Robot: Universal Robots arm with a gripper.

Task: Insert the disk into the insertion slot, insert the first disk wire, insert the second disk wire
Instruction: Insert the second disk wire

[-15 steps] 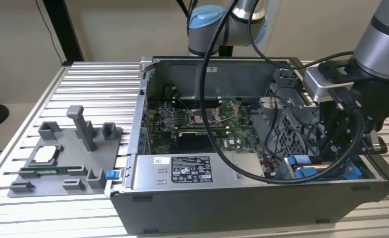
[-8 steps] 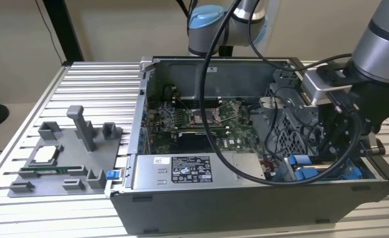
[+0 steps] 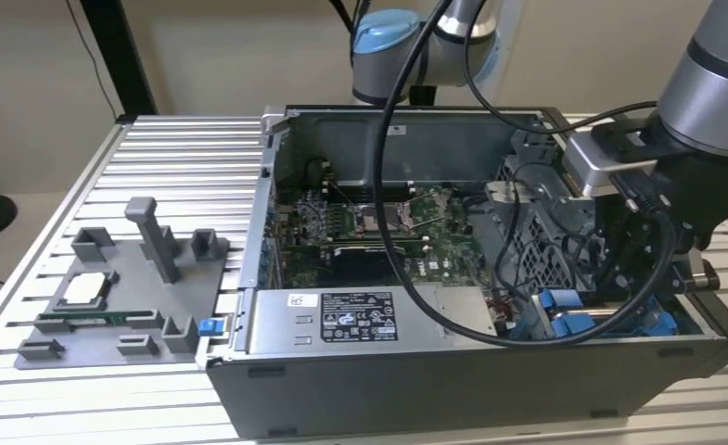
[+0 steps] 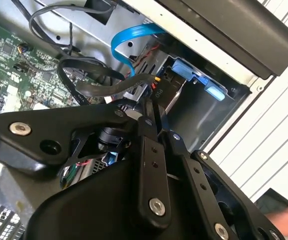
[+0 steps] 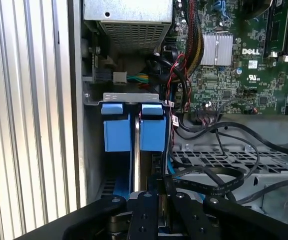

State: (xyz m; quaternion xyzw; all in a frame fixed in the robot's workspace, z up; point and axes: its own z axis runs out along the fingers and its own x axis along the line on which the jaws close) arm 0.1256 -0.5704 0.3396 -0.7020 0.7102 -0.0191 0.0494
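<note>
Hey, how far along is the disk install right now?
Done, apparently: the disk, in its blue frame, sits in the slot. In hand: the gripper hangs right at it. Left: a black cable lies loose beside the slot, not visibly plugged in.

My gripper (image 5: 151, 197) covered lower part of disk (image 5: 143, 165) in first wrist view; finger state could not be told. Disk wire ends stayed hidden behind my linkage in second wrist view. Insertion slot (image 3: 586, 320) mostly blocked by my arm (image 3: 710, 102) in exterior view. Picture edge cut off my arm.
</note>
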